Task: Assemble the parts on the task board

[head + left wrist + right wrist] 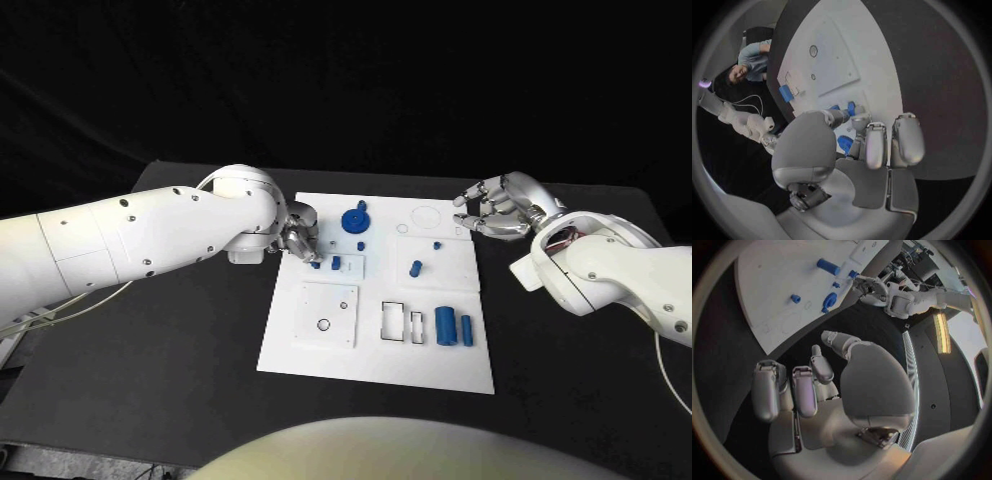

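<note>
The left hand (299,238) pinches a small blue part (315,266) at the board's (378,368) left edge, apparently mid-pickup or mid-placement; next it must be seated squarely. The right hand (498,207) hovers off the board's right corner, fingers curled in, holding nothing.

We find no readable text, label, brand, number or sign anywhere. The task board (378,345) carries only thin outlined circles and rectangles, not letters or digits, and the blue parts (446,326) on it bear no markings we can read.
</note>
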